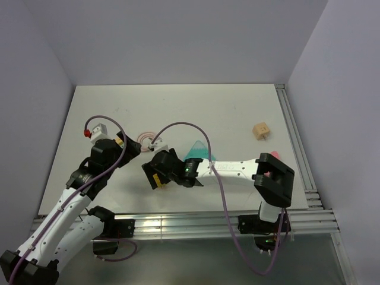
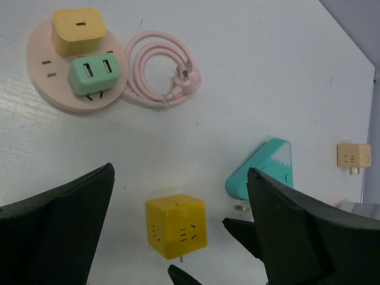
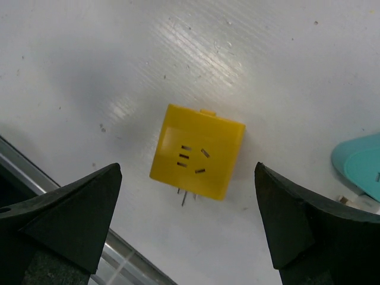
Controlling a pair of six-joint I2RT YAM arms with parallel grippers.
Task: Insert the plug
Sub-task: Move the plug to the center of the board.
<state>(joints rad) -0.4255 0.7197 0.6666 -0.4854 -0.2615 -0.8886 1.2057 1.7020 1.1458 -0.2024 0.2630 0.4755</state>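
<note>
The right gripper [image 3: 187,171] is hovering spread over a yellow plastic cube [image 3: 197,151] (untouched); the left gripper [image 2: 181,171], likewise spread, is facing the mint-green rectangular plastic plug [image 2: 95,74].

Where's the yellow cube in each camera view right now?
Top external: partly visible under the right hand.
Left wrist: yellow cube at bottom centre.
Right wrist: middle of the frame.
Shared landmark: teal wedge, which lies to the right of the cube in both wrist views.

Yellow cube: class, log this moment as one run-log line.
right gripper open above yellow cube | cube on table, unheld | left gripper open | plug on pink disc
</note>
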